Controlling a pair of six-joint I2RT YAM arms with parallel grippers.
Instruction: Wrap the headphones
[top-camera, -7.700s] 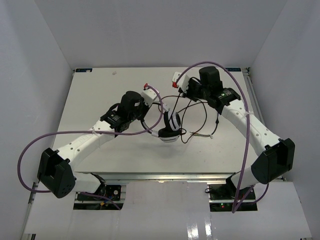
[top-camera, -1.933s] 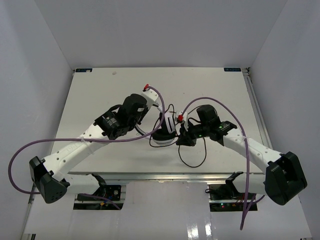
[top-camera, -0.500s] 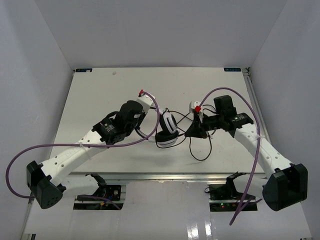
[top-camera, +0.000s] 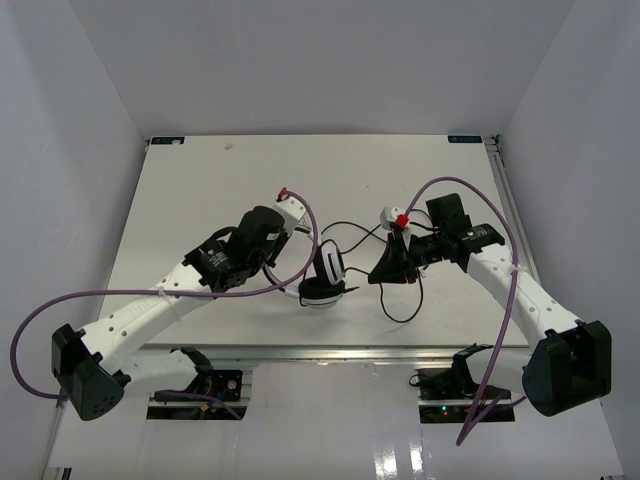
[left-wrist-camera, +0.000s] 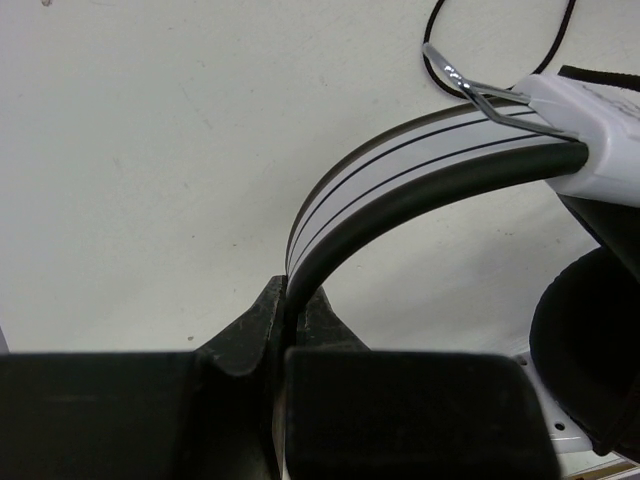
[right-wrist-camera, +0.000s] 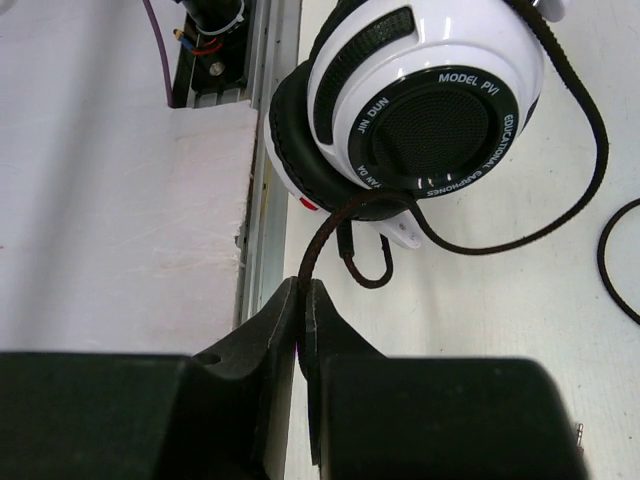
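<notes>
The headphones (top-camera: 325, 276) are held up near the middle front of the table, ear cups hanging low. My left gripper (top-camera: 270, 239) is shut on the white headband (left-wrist-camera: 400, 165); its jaws (left-wrist-camera: 285, 300) pinch the band's black inner edge, and a black-padded ear cup (left-wrist-camera: 590, 350) shows at right. My right gripper (top-camera: 385, 272) is shut on the thin dark cord (right-wrist-camera: 322, 240) just below the white ear cup (right-wrist-camera: 430, 100); the cord runs from my jaws (right-wrist-camera: 303, 290) up around the cup. The cord also loops loose on the table (top-camera: 400, 303). Its frayed end is not visible.
The white table (top-camera: 200, 190) has a metal rail at its near edge (right-wrist-camera: 262, 200), close beside the ear cup. Thick purple arm cables (top-camera: 470, 192) arch over both arms. White walls enclose the left, right and back sides.
Over the frames my right gripper came from the back of the table to beside the ear cup, then shut on the cord. In the last half second the headphones shifted slightly left and nearer the front edge.
</notes>
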